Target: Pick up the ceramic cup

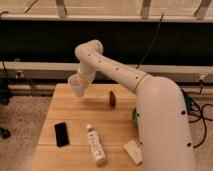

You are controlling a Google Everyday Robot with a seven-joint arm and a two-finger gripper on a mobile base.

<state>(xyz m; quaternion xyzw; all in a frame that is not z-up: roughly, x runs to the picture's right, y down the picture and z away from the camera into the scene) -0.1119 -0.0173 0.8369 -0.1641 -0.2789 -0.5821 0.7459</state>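
Note:
The ceramic cup (pixel 76 86) is small, plain and white. It hangs at the end of my arm, over the back left edge of the wooden table (pixel 75 112). My gripper (pixel 82 80) is shut on the cup and holds it just above the tabletop. The white arm reaches in from the lower right, bends high at the back and comes down onto the cup. The fingers are mostly hidden behind the cup and wrist.
A small red object (pixel 113 98) stands mid-table at the back. A flat black object (pixel 61 134), a lying white bottle (pixel 95 145) and a white packet (pixel 133 151) lie near the front. A sliver of green bowl (pixel 134 118) shows beside my arm.

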